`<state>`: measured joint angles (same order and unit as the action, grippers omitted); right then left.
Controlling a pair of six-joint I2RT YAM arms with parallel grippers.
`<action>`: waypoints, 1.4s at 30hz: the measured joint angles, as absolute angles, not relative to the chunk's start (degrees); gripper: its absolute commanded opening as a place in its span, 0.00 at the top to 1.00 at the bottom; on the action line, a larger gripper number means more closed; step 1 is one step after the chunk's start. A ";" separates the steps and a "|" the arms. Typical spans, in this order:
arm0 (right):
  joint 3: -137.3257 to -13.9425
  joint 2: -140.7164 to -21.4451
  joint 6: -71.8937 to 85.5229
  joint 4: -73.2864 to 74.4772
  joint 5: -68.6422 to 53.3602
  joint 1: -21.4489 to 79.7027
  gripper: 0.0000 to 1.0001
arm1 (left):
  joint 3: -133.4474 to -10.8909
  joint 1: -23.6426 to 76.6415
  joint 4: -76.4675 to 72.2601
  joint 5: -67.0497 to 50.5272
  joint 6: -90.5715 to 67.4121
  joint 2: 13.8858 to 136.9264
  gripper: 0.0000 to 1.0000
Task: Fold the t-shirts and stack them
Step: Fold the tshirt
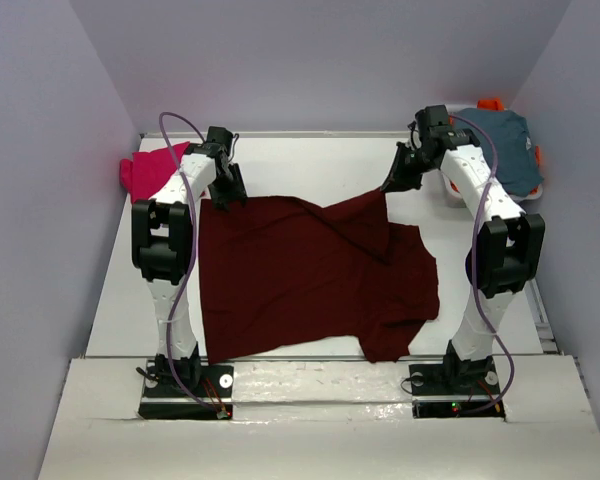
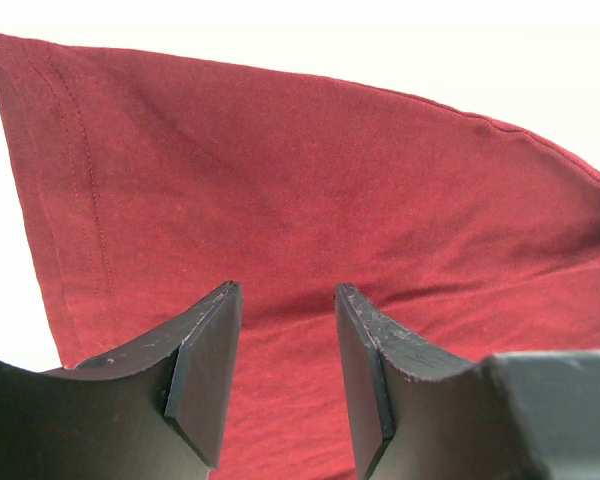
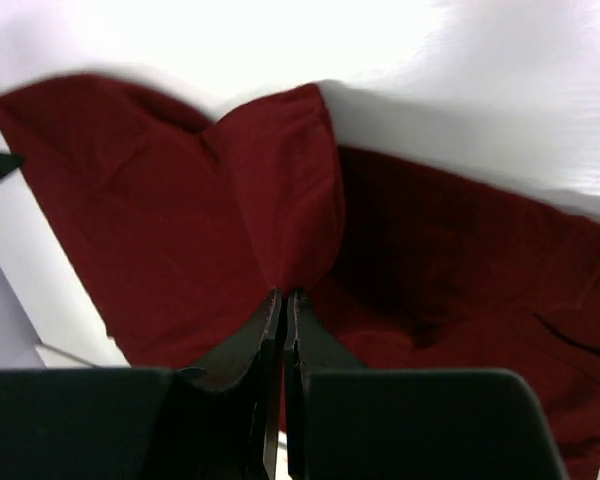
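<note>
The large dark maroon t-shirt lies spread on the white table, its far right corner lifted. My right gripper is shut on that corner; in the right wrist view the cloth is pinched between the closed jaws and hangs off the table. My left gripper is open just above the shirt's far left corner; the left wrist view shows the hemmed cloth beneath the parted jaws, nothing held. A magenta-pink t-shirt lies at the far left.
A grey-blue garment with an orange one beneath lies at the far right corner. Lilac walls close in the table on three sides. A white sill runs by the arm bases.
</note>
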<state>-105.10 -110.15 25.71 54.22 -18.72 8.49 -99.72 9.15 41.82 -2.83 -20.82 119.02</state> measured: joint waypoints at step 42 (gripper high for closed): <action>-83.09 -113.51 24.10 52.95 -22.81 26.72 0.34 | -99.72 9.13 41.82 -2.83 -20.82 119.02 0.47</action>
